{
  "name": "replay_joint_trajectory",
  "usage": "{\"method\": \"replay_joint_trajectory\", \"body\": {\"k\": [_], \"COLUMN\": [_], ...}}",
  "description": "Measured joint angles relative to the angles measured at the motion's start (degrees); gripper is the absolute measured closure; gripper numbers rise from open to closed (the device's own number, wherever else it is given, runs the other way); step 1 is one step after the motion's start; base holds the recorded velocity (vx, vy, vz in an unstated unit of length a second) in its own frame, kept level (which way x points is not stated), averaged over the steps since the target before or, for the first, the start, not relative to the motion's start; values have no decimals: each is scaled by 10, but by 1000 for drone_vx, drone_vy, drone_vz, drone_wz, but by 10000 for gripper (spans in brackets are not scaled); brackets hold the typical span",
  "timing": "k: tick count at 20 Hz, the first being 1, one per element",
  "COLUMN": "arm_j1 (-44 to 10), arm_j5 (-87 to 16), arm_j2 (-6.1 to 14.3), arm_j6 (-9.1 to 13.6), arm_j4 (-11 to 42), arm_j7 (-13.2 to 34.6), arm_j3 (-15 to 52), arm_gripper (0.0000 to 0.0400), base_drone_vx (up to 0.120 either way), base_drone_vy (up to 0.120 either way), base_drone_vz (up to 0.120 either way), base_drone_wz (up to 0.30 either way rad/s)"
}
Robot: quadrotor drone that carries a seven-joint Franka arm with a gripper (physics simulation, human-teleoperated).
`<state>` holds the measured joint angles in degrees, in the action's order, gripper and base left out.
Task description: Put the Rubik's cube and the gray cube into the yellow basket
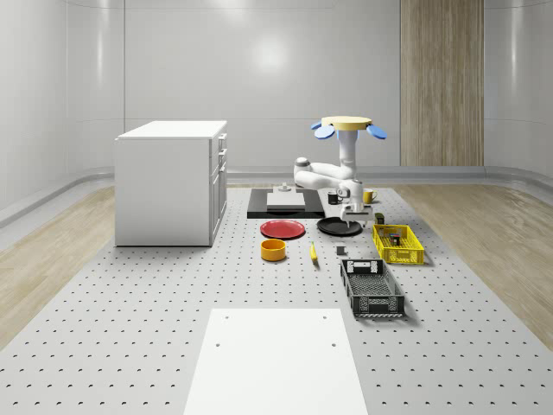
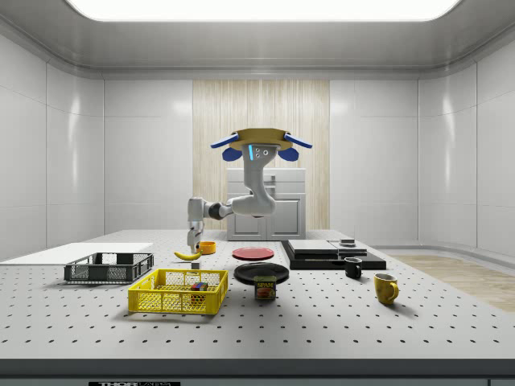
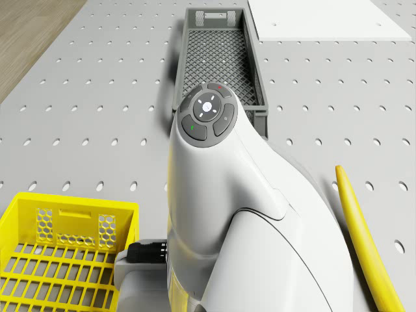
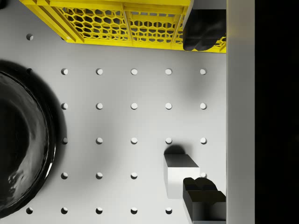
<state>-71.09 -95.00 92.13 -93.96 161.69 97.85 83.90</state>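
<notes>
The gripper [image 4: 204, 112] hangs spread wide and empty over bare table [image 4: 117, 121]. The gray cube [image 4: 180, 175] sits below it, partly hidden by one fingertip [image 4: 203, 196]. The yellow basket [image 4: 121, 21], cut off, lies just beyond, holding the Rubik's cube [image 2: 198, 287]. The black plate [image 4: 21, 144] lies alongside. The drone [image 1: 349, 126] hovers farther back.

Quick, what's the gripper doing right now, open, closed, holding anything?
Gripper: open and empty, hanging above the gray cube on the table beside the yellow basket; the drone hovers above.

You see the multicoloured Rubik's cube [image 2: 198, 286] inside the yellow plastic mesh basket [image 2: 177, 299], the small matte gray cube [image 4: 181, 175] just outside it
</notes>
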Motion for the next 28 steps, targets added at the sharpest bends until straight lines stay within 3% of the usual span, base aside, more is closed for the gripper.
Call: {"method": "replay_joint_trajectory", "body": {"k": [4,16,28], "arm_j1": [0,0,0], "arm_j5": [0,0,-3], "arm_j2": [0,0,0], "arm_j6": [0,0,-1], "arm_j4": [0,0,0], "arm_j7": [0,0,0], "arm_j3": [0,0,-4], "arm_gripper": [0,0,0], "base_drone_vx": [110,0,0], "base_drone_vy": [-120,-120,0], "base_drone_vz": [0,-17,-110], "base_drone_wz": [0,0,0]}}
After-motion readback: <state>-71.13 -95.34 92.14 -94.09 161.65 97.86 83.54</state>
